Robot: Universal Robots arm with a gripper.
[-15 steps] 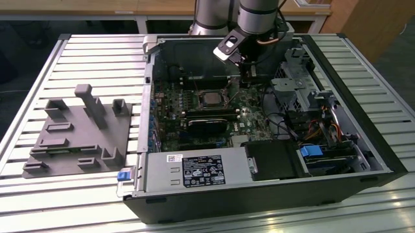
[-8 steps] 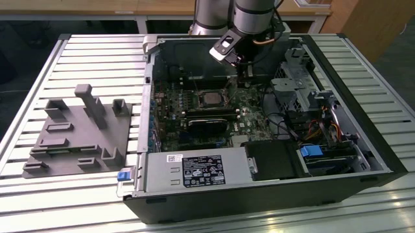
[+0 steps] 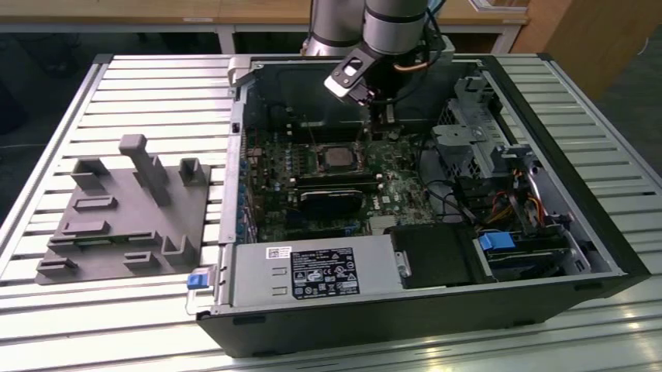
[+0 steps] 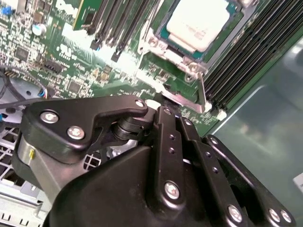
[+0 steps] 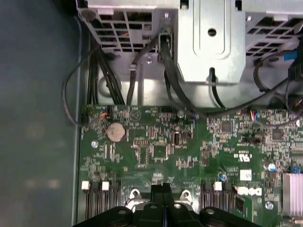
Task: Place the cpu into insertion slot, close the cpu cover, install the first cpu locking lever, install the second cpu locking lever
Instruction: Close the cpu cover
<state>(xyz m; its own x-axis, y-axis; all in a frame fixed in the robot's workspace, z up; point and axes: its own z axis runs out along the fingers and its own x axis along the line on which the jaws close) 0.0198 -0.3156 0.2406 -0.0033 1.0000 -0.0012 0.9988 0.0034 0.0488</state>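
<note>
The cpu [image 4: 199, 23] shows its pale silver face and lies in the insertion slot [image 3: 336, 157] on the green motherboard. The cpu cover [image 4: 152, 40], a silver frame, stands raised at the socket's side by the gripper. A thin silver locking lever [image 4: 201, 90] runs along one side of the socket. My gripper [image 3: 385, 122] hangs over the board just right of the socket, toward the drive cage. Its black fingers [image 5: 158, 190] are pressed together, shut, and I see nothing between them. In the second wrist view the gripper [image 4: 161, 105] ends just short of the socket's metal edge.
A grey power supply box [image 3: 310, 271] fills the case's near side, with a black heatsink block [image 3: 331, 203] between it and the socket. A drive cage [image 3: 466, 147] and cables [image 5: 142, 61] crowd the exterior view's right. A grey fixture [image 3: 124, 209] stands on the slatted table outside the case.
</note>
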